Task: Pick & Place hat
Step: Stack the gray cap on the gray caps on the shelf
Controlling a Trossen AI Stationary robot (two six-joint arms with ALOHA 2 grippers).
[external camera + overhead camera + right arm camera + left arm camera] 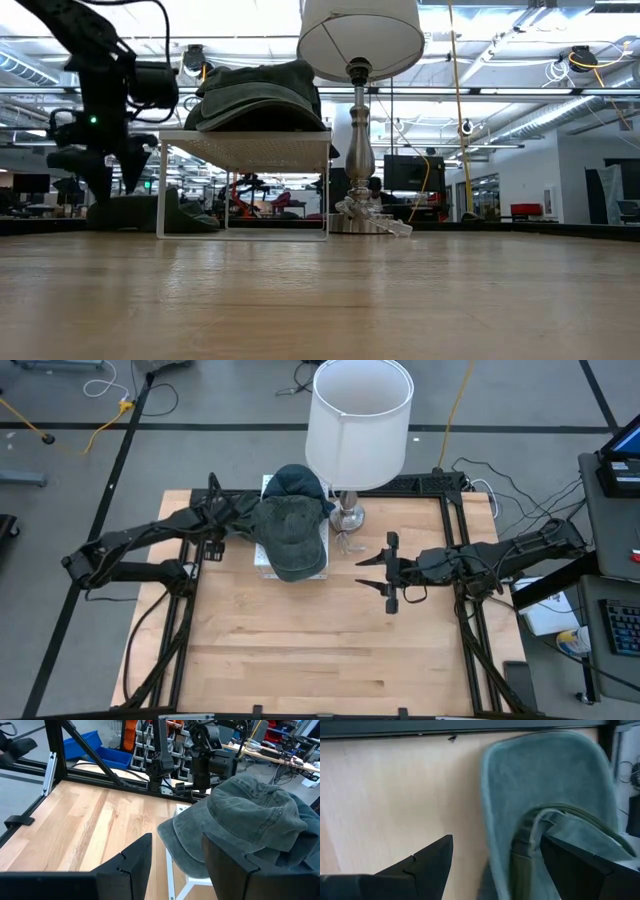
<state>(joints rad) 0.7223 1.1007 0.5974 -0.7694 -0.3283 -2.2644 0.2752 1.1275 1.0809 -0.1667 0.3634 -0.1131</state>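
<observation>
I work from the high view first. Two hats sit stacked on a white wire rack (262, 559) at the back of the worktop (320, 650), just beside the lamp (358, 422). The green hat (290, 535) lies on top toward the front; a darker blue hat (298, 484) lies behind it, toward the lamp.

The left pincer (222, 520) is at the rack's left side, by the hats. In the left wrist view its fingers (415, 867) stand spread, and hat fabric, a brim and a strap, lies between and beside them. I see no pinch yet; the fabric is not clamped.

Step in hand, as I judge it: secure a hat with the left pincer before lifting.
- I would centre the brim or the strap between the fingers before closing them.
- I would take one layer only, so the second hat stays on the rack.
- I would lift upward and clear of the rack edge, and keep well off the lampshade.

The left arm reaches from the left edge, stretched low and forward, with its wrist level with the rack top in the low view.

The right pincer (390, 572) waits over bare worktop, right of the rack, fingers partly spread and empty, pointing toward the hats.
</observation>
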